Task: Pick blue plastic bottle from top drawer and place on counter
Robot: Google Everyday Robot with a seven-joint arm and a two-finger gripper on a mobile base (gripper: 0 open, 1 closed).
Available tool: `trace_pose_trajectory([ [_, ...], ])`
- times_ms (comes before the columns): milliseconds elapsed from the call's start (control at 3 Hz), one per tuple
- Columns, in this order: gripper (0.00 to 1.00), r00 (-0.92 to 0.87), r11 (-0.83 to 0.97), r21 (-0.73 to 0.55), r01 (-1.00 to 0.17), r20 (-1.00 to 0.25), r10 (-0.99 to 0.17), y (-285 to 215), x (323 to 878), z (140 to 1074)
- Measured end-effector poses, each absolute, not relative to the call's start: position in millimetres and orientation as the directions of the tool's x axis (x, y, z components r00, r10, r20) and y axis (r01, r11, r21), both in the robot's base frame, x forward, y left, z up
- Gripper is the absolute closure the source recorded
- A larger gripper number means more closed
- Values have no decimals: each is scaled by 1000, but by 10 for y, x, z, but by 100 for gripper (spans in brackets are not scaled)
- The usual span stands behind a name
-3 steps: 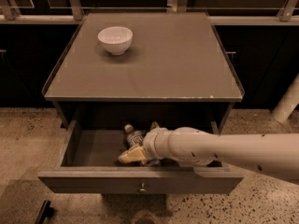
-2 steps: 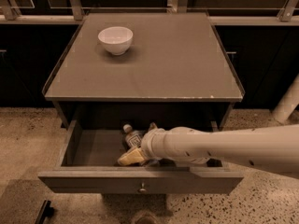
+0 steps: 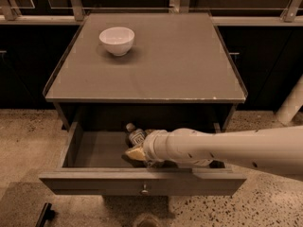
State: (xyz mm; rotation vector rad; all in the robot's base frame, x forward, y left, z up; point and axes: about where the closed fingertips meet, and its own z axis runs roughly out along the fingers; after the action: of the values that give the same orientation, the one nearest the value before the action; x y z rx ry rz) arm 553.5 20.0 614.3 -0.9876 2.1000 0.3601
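The top drawer (image 3: 94, 150) is pulled open under the counter (image 3: 170, 65); its front panel has a small round knob (image 3: 144, 189). The blue plastic bottle (image 3: 136, 135) lies inside near the middle, its white cap pointing to the back left. My white arm reaches in from the right. My gripper (image 3: 135, 154) is down in the drawer, right at the bottle's near end and partly covering it. The rest of the bottle is hidden behind the wrist.
A white bowl (image 3: 117, 40) stands on the counter at the back left. Dark cabinets and metal railing posts run behind the counter. A speckled floor lies around the cabinet. A white post (image 3: 291, 103) stands at the right.
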Motion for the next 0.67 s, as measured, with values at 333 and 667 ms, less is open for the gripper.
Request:
trace_pose_trajectory([
  [333, 66, -401, 659, -66, -749, -747, -531, 200, 5535, 6143],
  [667, 89, -401, 659, -66, -749, -747, -531, 200, 5535, 6143],
])
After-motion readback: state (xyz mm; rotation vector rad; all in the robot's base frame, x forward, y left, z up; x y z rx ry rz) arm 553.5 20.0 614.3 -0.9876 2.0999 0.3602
